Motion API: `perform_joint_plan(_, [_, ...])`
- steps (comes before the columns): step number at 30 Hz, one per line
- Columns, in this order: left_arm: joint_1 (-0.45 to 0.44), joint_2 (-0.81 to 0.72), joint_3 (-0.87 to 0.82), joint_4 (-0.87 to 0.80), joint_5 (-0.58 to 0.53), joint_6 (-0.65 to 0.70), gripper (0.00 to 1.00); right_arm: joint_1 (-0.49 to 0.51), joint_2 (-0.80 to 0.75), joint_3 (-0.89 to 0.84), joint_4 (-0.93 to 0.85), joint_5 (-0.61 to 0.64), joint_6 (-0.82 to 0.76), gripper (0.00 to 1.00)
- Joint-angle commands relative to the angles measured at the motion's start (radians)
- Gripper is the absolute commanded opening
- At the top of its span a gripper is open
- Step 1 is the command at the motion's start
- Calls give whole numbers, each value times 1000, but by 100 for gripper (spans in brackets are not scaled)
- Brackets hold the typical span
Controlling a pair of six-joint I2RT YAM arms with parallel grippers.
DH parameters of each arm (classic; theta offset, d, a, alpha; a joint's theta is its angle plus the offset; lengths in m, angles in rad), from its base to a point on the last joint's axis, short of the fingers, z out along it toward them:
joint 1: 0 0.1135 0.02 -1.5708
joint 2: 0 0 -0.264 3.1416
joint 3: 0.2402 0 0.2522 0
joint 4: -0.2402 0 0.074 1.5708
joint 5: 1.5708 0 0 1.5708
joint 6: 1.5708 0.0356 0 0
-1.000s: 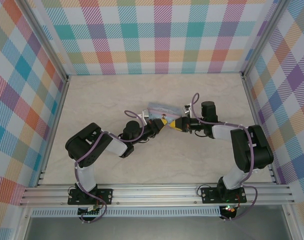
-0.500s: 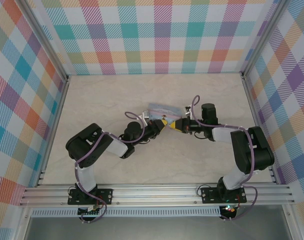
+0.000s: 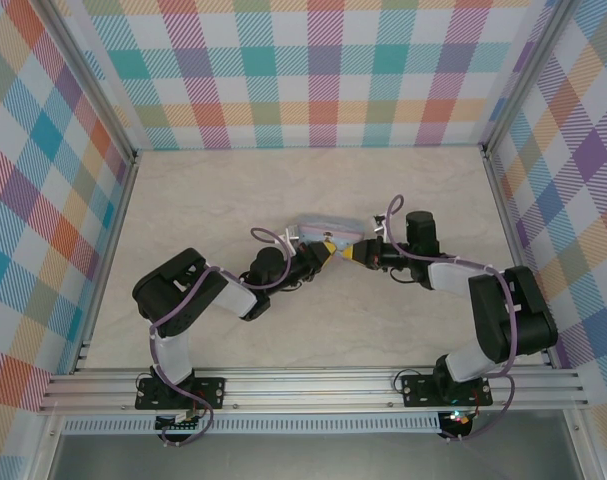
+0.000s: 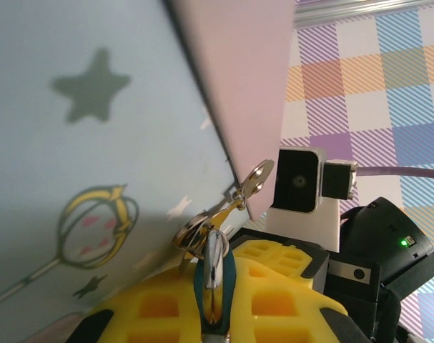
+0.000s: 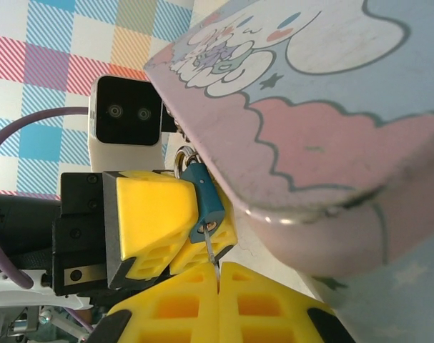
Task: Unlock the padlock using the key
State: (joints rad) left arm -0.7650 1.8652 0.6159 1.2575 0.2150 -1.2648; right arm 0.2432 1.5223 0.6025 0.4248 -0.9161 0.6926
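The padlock point(image 5: 206, 200) is a small dark teal block with a silvery shackle point(image 4: 215, 259). My left gripper point(image 4: 217, 307) is shut on it, its yellow pads point(image 5: 151, 211) on either side. The shackle passes through metal rings point(image 4: 194, 232) at the edge of the pale blue tin point(image 3: 328, 224). The key point(image 5: 214, 259) is a thin silvery blade. One end sits in the padlock's keyhole and the other is pinched in my shut right gripper point(image 5: 218, 280). In the top view the left gripper point(image 3: 326, 249) and right gripper point(image 3: 350, 254) meet tip to tip just in front of the tin.
The tin's cartoon-printed lid point(image 5: 309, 107) looms right beside both grippers. Bare marble tabletop point(image 3: 233, 190) spreads around it, closed in by checked walls point(image 3: 323, 70) and a metal rail point(image 3: 313, 385) along the near edge.
Both grippers, still joined at the padlock, have drifted slightly right and nearer with the tin. The right arm's elbow has swung outward to the right.
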Motion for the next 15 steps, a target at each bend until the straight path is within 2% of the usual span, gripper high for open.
perform_joint_plan(1, [-20, -34, -15, 46, 3, 4, 0, -7, -28, -11, 24, 15, -25, 0])
perform_joint_plan(15, [-20, -39, -19, 51, -44, -18, 0, 10, -15, -53, 57, 20, 24, 0])
